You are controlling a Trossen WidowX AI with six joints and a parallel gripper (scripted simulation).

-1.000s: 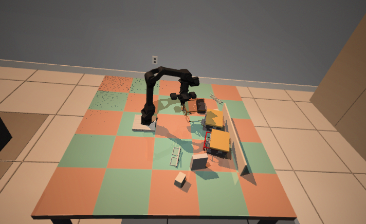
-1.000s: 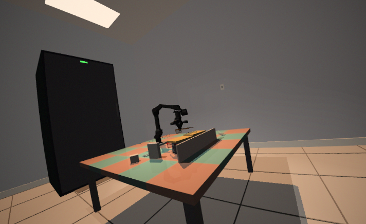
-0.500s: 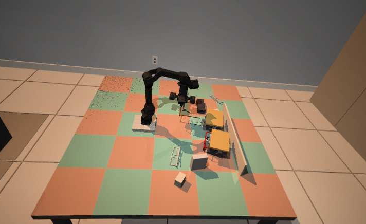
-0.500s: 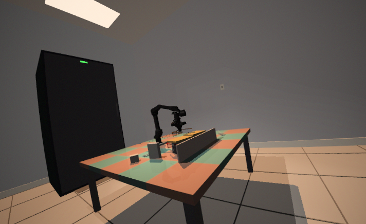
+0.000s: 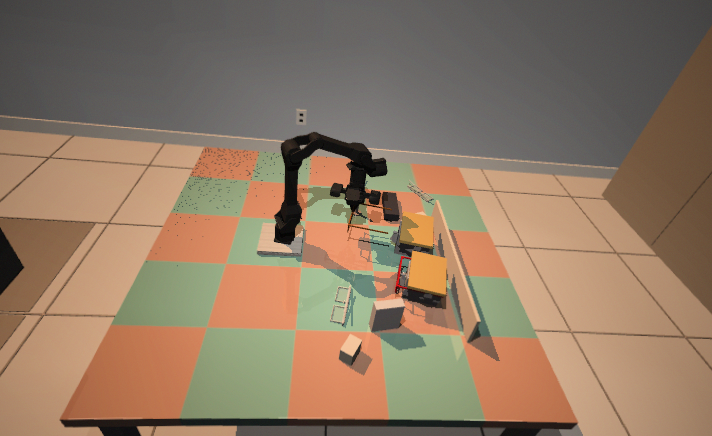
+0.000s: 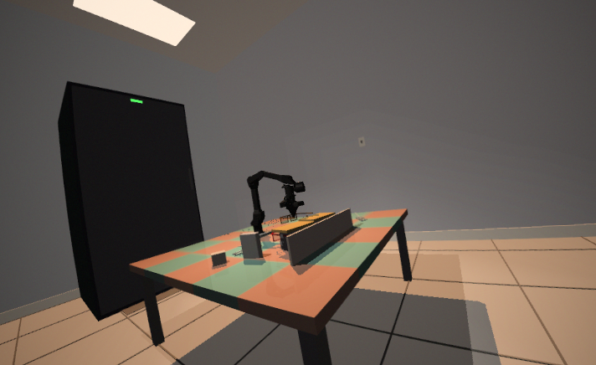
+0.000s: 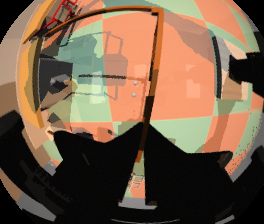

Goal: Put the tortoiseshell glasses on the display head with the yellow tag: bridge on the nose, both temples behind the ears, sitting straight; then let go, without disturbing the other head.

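My gripper (image 5: 354, 209) (image 6: 293, 215) (image 7: 143, 126) is shut on the tortoiseshell glasses (image 5: 369, 229) (image 7: 157, 42), holding them above the table with the temples reaching toward the heads. In the wrist view the brown front bar runs up from between the fingertips, and one temple curves left. The far display head (image 5: 417, 231) (image 7: 54, 71), with a flat orange top, stands just beyond the temple ends and wears no glasses. The near display head (image 5: 428, 272), also orange-topped, has the red glasses (image 5: 399, 276) (image 7: 58, 19) at its front. I cannot make out a yellow tag on either head.
A long upright board (image 5: 459, 276) (image 6: 319, 238) stands behind both heads. A dark box (image 5: 390, 206) stands beside the far head. A grey block (image 5: 387, 315) (image 6: 249, 247) and a small pale block (image 5: 350, 349) (image 6: 218, 259) stand nearer the front. Pale glasses (image 5: 333, 321) lie left of the grey block.
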